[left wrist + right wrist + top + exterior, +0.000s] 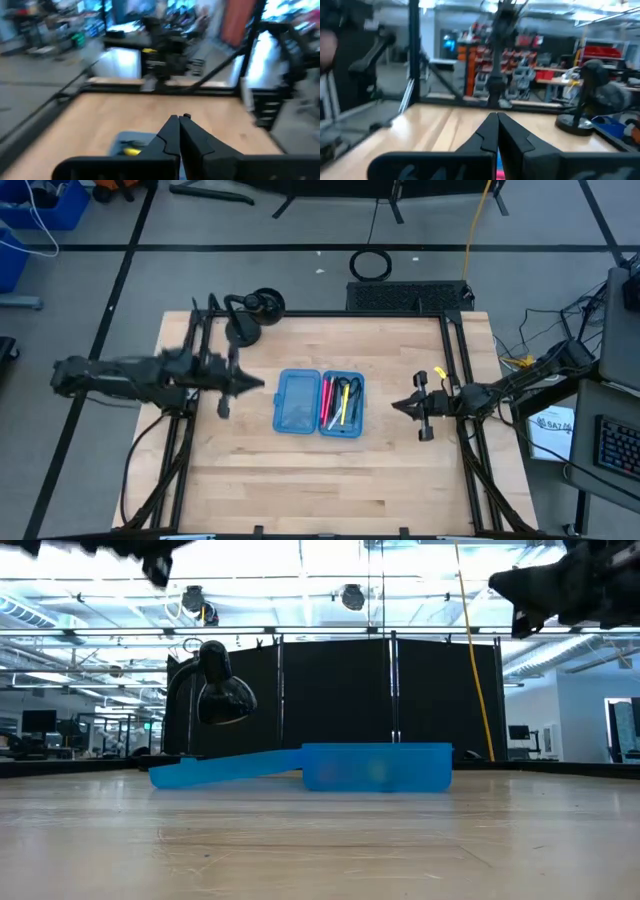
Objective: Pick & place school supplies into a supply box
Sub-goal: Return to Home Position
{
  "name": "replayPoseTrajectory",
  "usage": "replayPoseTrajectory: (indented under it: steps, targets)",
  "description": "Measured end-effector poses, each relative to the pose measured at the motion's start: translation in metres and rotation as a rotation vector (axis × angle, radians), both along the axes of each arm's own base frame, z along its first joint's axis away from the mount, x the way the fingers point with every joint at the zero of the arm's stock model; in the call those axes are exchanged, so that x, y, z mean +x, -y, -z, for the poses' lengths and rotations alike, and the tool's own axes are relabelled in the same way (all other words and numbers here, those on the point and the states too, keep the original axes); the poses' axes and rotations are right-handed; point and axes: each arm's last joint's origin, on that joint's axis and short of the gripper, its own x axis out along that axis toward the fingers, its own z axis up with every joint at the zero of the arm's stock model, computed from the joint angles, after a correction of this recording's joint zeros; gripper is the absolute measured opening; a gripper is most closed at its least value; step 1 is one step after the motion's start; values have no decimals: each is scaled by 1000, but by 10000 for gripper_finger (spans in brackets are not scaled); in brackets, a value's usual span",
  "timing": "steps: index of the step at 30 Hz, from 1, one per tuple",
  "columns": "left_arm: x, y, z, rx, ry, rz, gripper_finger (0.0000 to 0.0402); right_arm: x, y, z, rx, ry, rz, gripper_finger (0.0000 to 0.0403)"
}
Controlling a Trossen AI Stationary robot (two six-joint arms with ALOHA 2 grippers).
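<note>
The left end effector (256, 383), fingers pressed together and empty, hangs above the table (400, 480) at 9 o'clock from the open blue supply box (297, 405), apparently held clear because nothing remains loose to collect. A black desk lamp (250, 315) stands at the box's 11 o'clock. Pink, yellow and black pens (343, 405) lie in the box's right half. At 3 o'clock the right end effector (397, 406), likewise closed on nothing, faces the box. The high view shows the pens; in the low view the box's blue wall hides them.
</note>
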Motion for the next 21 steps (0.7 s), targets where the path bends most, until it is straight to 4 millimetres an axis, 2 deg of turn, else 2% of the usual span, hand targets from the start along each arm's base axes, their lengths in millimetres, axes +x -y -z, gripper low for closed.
replayPoseTrajectory:
  steps: [3, 6, 9, 14, 21]
  targets:
    - [-4, 5, 42, -17, 102, 85, 7, 0, 3, -1, 33, 13, 33, 0]
    - [-10, 8, 66, 10, 179, 97, 3, 1, 5, -1, 52, 8, 5, 0]
    - [-16, 13, 79, 71, 213, 131, 3, 2, 8, -1, 93, 10, 16, 0]
    - [-27, 17, 94, 195, 211, 135, 2, 3, 11, -1, 142, 11, 7, 0]
    - [-46, 13, 89, 288, 152, 133, 2, -2, 14, -5, 124, 28, 9, 0]
